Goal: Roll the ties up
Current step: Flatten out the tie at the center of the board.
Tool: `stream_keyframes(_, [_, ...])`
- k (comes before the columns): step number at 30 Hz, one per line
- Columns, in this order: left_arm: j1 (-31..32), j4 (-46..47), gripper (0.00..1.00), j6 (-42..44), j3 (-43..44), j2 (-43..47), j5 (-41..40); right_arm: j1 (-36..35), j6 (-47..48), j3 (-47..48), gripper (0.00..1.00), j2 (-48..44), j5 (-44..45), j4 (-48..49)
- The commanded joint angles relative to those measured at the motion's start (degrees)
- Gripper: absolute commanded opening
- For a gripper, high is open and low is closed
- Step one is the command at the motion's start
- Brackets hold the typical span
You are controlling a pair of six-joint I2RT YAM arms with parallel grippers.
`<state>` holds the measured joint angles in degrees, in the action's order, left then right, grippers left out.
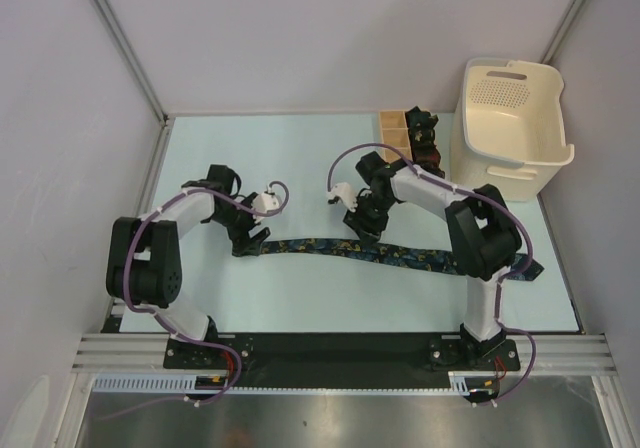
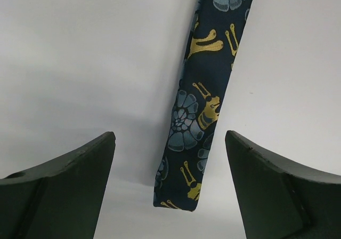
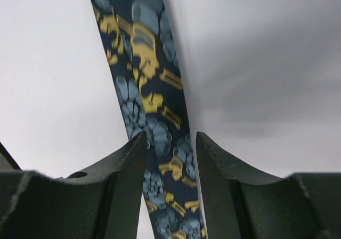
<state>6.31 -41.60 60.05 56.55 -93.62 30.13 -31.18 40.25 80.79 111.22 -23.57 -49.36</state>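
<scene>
Navy, floral-patterned fabric necktie lies flat across the pale table. Left gripper is spread wide above its narrow end; right gripper straddles the band, and whether it pinches cannot be told. Begin the coil tight at the narrow end, edges aligned.

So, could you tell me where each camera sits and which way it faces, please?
Top external: above, behind the robot, looking down on the table, tie, left gripper and right gripper.
Left wrist: faces down past the open left gripper at the tie's end.
Right wrist: faces down; right gripper straddles the tie.
Shared: the tie.
</scene>
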Motion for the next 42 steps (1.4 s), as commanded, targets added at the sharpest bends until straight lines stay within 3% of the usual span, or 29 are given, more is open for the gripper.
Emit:
stream_keyframes(1, [0.29, 2.05, 0.89, 3.49, -2.32, 1.95, 0.63, -2.21, -3.52, 3.58, 0.48, 3.03, -3.5, 2.78])
stream_keyframes(6, [-0.15, 2.23, 0.89, 4.81, -4.34, 2.83, -0.07, -4.24, -1.23, 2.79, 0.48, 5.15, -5.16, 2.17])
stream_keyframes(17, [-1.91, 0.65, 0.89, 6.83, -6.1, 6.08, 0.02, -7.58, 5.45, -3.8, 0.44, 0.49, -6.14, -0.12])
stream_keyframes(29, [-6.13, 1.09, 0.86, 12.45, -6.55, 6.01, -2.35, -7.75, -0.52, 0.6, 0.56, -0.21, -6.49, 0.32])
stream_keyframes(34, [-8.33, -1.02, 0.76, 15.35, -6.19, 5.12, -2.36, -10.13, -0.52, -2.83, 0.66, -1.53, -2.09, 4.0])
stream_keyframes(39, [-8.33, -3.91, 0.56, 17.73, -8.47, 7.57, -2.44, -10.13, -0.87, -2.4, 0.67, -1.79, -2.44, 4.28])
stream_keyframes(42, [-8.42, -5.32, 0.51, 18.87, -10.06, 9.33, -2.18, -10.13, -1.75, -1.96, 0.66, -1.97, -3.84, 5.07])
